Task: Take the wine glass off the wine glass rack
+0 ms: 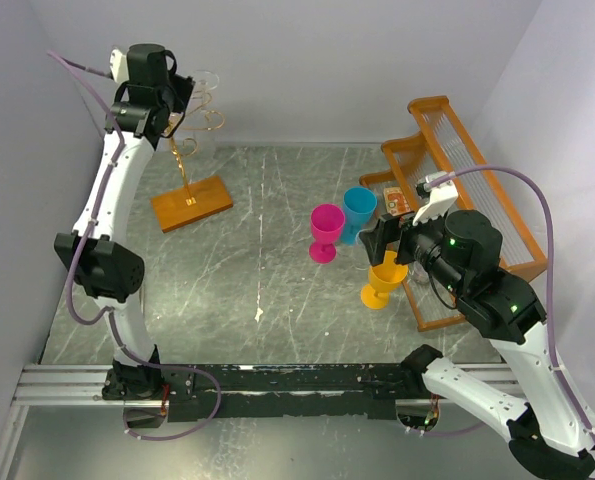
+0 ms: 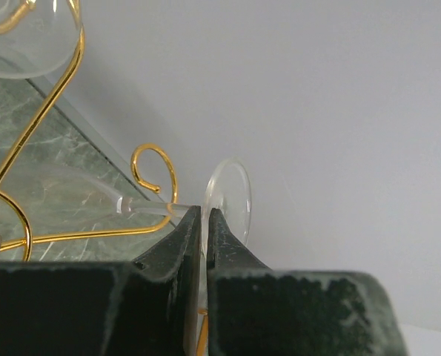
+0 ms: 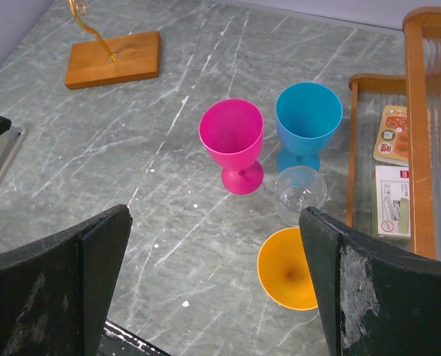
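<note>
The wine glass rack is a gold wire stand (image 1: pixel 184 165) on a flat wooden base (image 1: pixel 191 204), which also shows in the right wrist view (image 3: pixel 113 59). A clear wine glass hangs upside down from a scrolled arm (image 2: pixel 157 167), with its stem (image 2: pixel 146 208) and round foot (image 2: pixel 231 199) showing. My left gripper (image 2: pixel 204 212) is up at the rack's top (image 1: pixel 182 108), its jaws pinched shut where the stem meets the foot. A second glass bowl (image 2: pixel 27 37) hangs at the upper left. My right gripper (image 3: pixel 214 222) is wide open and empty above the cups.
Pink (image 1: pixel 325 230), blue (image 1: pixel 359 212) and orange (image 1: pixel 383 280) goblets stand mid-table, with a small clear glass (image 3: pixel 300 194) among them. A large orange wooden-framed rack with clear slats (image 1: pixel 467 165) fills the right side. White walls stand close behind the gold rack.
</note>
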### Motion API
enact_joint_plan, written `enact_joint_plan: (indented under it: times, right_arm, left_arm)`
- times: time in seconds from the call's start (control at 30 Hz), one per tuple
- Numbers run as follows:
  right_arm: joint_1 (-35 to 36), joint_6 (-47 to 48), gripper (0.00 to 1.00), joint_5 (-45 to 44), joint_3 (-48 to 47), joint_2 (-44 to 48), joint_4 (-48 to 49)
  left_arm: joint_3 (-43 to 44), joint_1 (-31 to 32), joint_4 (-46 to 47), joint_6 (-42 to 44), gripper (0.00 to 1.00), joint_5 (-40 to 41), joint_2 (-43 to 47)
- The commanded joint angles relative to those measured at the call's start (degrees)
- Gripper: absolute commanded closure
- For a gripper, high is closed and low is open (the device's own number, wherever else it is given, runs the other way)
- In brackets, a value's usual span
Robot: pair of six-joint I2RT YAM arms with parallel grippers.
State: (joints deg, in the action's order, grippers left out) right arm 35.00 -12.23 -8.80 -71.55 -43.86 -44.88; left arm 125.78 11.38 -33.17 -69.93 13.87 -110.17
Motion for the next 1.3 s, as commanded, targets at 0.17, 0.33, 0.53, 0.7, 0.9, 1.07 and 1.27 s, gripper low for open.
enact_joint_plan:
  times: [0.17,0.33,0.53,0.7,0.9,1.07,1.27]
  right_arm:
    - [0.0,-0.7,0.02,0.0,0.3,0.7,1.0]
    - [0.0,-0.8,0.02,-0.3,0.3,0.8,0.9]
    - [0.0,-0.6,0.02,-0.9,0.6,0.6,1.1]
    - [0.0,-0.3,0.02,-1.1,1.1,0.2,1.7]
    - [0.0,-0.3,0.02,-1.3,1.0,0.2,1.7]
    - [0.0,-0.6,0.02,-0.9,1.3,0.2,1.8]
    - [0.1,-1.6,0.02,0.2,1.1,0.1,2.1]
  left_arm:
    - [-0.9,-2.7,2.0,0.6,0.93,-0.1,4.3]
    - [-0.8,-5.0,3.2,0.6,0.93,-2.5,3.3]
    - [1.4,-5.6,6.1,0.9,0.93,-2.8,0.4]
    - [5.0,-5.6,12.4,1.8,0.93,-7.6,-4.7]
    - [6.3,-4.7,17.1,0.1,0.93,-12.6,-7.8]
    - [5.6,-2.8,20.7,-0.8,0.93,-15.8,-7.8]
    - [3.8,-0.8,26.7,-1.0,0.93,-21.7,-4.9]
